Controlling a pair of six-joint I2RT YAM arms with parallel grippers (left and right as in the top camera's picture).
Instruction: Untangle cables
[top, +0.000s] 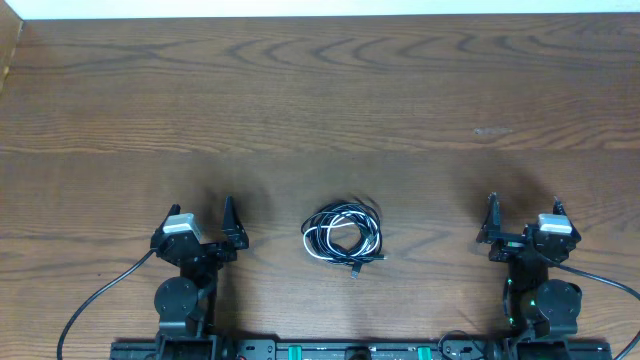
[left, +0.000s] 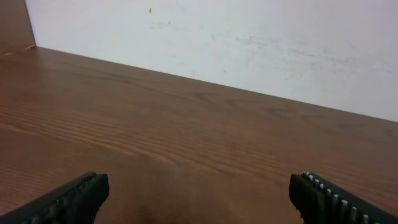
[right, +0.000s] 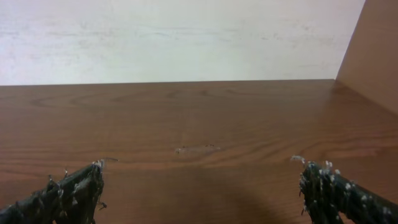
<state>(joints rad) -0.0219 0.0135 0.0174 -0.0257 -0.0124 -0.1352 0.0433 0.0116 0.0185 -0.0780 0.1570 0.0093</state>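
Note:
The cables lie in a small tangled coil of black and white cords on the wooden table, near the front middle in the overhead view. My left gripper sits to the left of the coil, open and empty. My right gripper sits to the right of the coil, open and empty. In the left wrist view the open fingers frame bare wood, with no cable in sight. In the right wrist view the open fingers also frame bare wood.
The wooden table stretches to a white wall at the back. A wooden side panel stands at the right. The arms' thin black wires curve outward from the grippers. A pale scuff marks the table at the right.

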